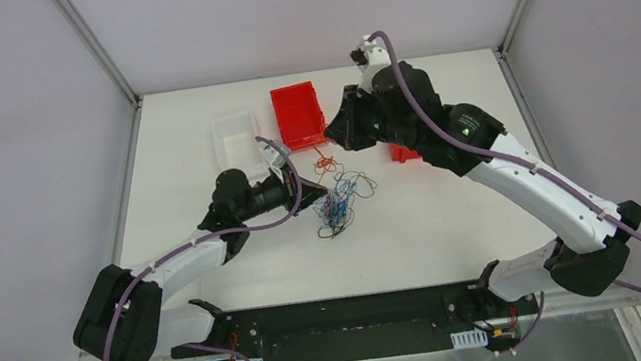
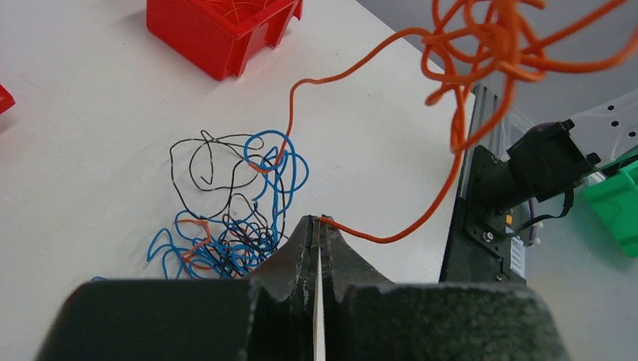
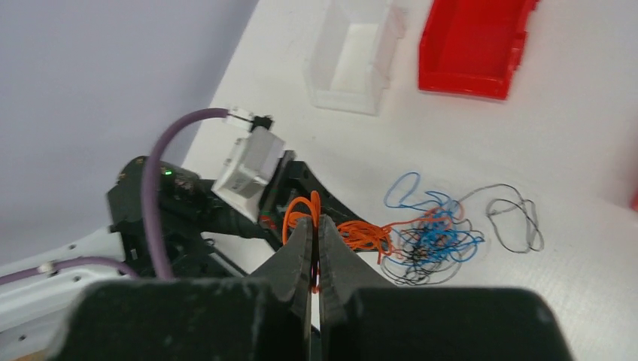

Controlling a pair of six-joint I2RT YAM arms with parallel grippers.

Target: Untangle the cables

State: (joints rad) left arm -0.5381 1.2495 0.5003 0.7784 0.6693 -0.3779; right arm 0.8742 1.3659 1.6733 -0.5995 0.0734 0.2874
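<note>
no legible text, labels, or numbers in any view

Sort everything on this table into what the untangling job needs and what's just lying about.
Job: orange cable, pinched by the left gripper and the right gripper; blue and black tangle.
Lying about: red bin; clear tray; small red piece.

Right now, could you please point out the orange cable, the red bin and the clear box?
orange cable [image 2: 502,45]: left wrist view, on its lifted clump.
red bin [image 2: 211,41]: left wrist view, on its outer wall.
clear box [image 3: 344,96]: right wrist view, on its near wall.
</note>
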